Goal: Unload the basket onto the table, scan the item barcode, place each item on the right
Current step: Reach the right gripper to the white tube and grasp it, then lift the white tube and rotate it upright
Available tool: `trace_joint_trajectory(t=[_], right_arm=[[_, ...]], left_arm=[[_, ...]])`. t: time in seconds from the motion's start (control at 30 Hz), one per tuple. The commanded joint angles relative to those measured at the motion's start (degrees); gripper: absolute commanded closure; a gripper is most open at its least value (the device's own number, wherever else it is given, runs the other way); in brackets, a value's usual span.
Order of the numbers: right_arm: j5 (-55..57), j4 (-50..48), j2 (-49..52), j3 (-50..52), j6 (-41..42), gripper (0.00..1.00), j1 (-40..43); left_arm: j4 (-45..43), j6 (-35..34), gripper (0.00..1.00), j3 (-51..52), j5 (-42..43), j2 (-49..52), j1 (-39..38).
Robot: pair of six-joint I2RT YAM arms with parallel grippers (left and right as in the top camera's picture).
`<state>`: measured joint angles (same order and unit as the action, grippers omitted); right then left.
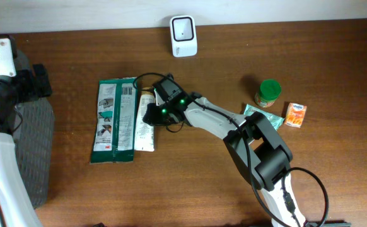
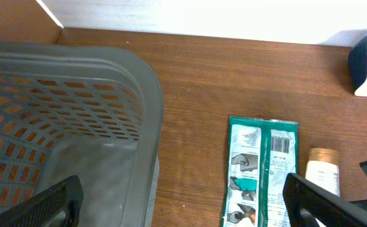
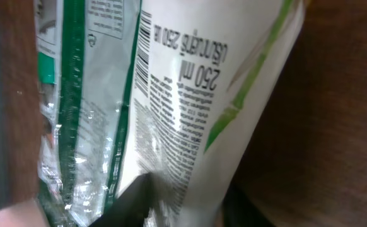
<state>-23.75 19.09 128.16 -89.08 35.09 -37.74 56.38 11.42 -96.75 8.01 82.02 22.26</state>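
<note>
The item is a white tube [image 1: 145, 135] printed "250 ml", lying on the wooden table beside a green package [image 1: 114, 120]. My right gripper [image 1: 156, 113] is down over the tube's upper half. The right wrist view shows the tube [image 3: 234, 75] filling the frame, a dark finger [image 3: 130, 202] pressed on each side of it and a barcode strip [image 3: 144, 44] along its left edge. My left gripper [image 2: 186, 205] hangs open over the basket's edge and holds nothing. From there the tube's tan cap [image 2: 323, 157] and the package's barcode [image 2: 282, 144] show.
A white scanner [image 1: 183, 36] stands at the back edge of the table. A green-lidded jar [image 1: 268, 93], a teal packet [image 1: 259, 115] and an orange carton [image 1: 296, 115] sit to the right. A grey mesh basket [image 2: 76, 94] is at the far left.
</note>
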Motion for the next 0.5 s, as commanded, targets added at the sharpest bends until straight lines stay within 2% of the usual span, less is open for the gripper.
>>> trace_joint_trajectory(t=[0.0,0.07,0.13,0.2,0.3,0.47], right_arm=[[-1.6,2.8,0.7,0.6,-1.6,0.89,1.6],[-1.6,4.7,-1.2,0.3,-4.5,0.96,2.3],[-1.6,8.7,-3.1,-0.6,-8.9,0.96,2.9],[-1.6,15.5,-4.9,-2.8,-18.1,0.96,3.3],[-1.6,21.9,-4.9,-5.1,-26.9,0.96,3.7],[-3.2,27.1,-4.9,-5.2,-38.4,0.96,5.6]], left_arm=[[-0.1,0.9,0.01,-0.2,0.6,0.0,0.3],[-0.1,0.9,0.01,-0.2,0.6,0.0,0.3],[-0.1,0.9,0.01,-0.2,0.6,0.0,0.3],[-0.1,0.9,0.01,-0.2,0.6,0.0,0.3],[-0.1,0.9,0.01,-0.2,0.6,0.0,0.3],[-0.1,0.9,0.01,-0.2,0.6,0.0,0.3]])
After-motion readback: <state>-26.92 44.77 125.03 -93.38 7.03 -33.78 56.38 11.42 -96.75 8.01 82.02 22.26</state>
